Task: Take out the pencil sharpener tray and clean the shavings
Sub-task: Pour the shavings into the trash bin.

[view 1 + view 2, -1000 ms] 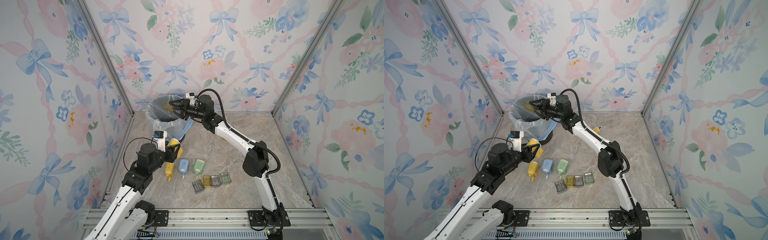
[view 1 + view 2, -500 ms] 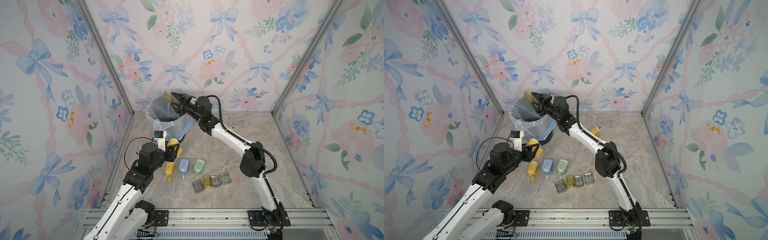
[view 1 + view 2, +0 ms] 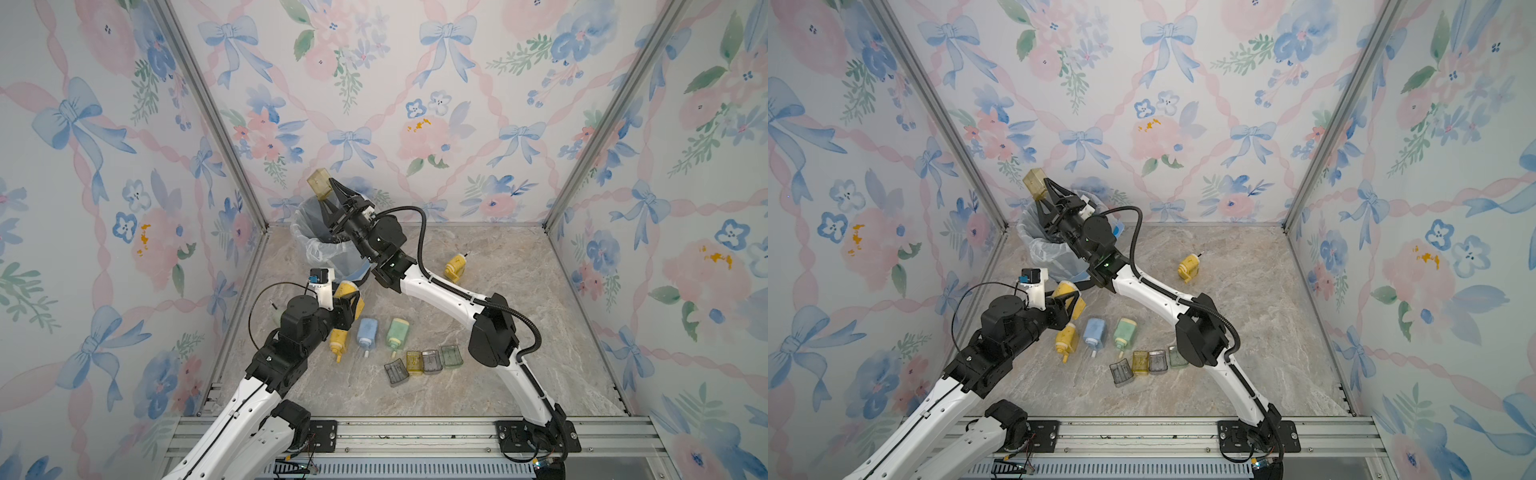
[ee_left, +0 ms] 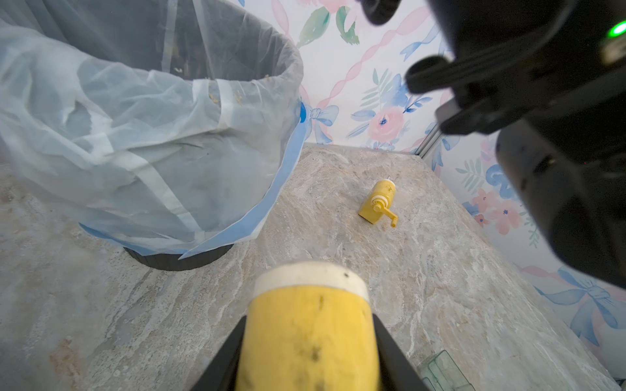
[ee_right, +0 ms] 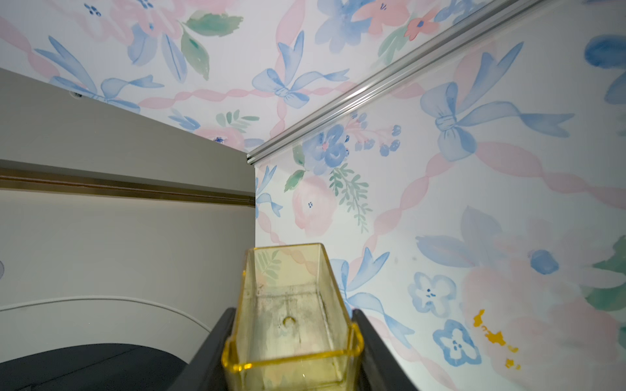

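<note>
Yellow tray (image 3: 319, 184) clamped between right pincer (image 3: 329, 196) jaws, protruding beyond tips.

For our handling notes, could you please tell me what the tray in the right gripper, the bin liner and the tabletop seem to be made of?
Tray: clear yellow-tinted hard plastic, glossy; wallpaper shows through its walls.
Bin liner: thin translucent plastic film, creased and folded.
Tabletop: looks like veined beige stone, possibly a printed laminate.
</note>
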`<state>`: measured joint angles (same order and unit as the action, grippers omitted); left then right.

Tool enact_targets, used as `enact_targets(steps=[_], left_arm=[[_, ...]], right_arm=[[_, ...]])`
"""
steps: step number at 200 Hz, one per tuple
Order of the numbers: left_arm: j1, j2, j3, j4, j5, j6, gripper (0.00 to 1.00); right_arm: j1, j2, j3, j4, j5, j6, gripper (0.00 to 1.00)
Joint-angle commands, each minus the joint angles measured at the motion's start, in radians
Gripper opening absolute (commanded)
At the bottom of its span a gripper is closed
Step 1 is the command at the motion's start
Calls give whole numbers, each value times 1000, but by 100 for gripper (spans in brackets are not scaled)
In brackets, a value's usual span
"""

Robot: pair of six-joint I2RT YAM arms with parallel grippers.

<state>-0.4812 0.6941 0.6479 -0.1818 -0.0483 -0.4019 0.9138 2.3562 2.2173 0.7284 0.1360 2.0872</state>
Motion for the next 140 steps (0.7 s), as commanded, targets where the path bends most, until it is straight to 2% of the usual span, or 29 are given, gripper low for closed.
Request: enact_targets(steps=[1,18,43,55,140], left_arm=[[-44,-34,-6,41,-101,18,0],[-62,-38,-7,41,-120,20,0],[-68,-31,-7,41,-133,23,0],[-68,-28,-7,41,-135,25,0],[-78,-50,-16,68,-131,34,0]], right_arm=[[-10,-13,-49,125,95,166,40],[-4,11,-21,125,92,183,40],[2,60,125,98,17,174,39],[5,56,129,111,-2,165,39],[-80,-244,-387,175,-248,-49,40]])
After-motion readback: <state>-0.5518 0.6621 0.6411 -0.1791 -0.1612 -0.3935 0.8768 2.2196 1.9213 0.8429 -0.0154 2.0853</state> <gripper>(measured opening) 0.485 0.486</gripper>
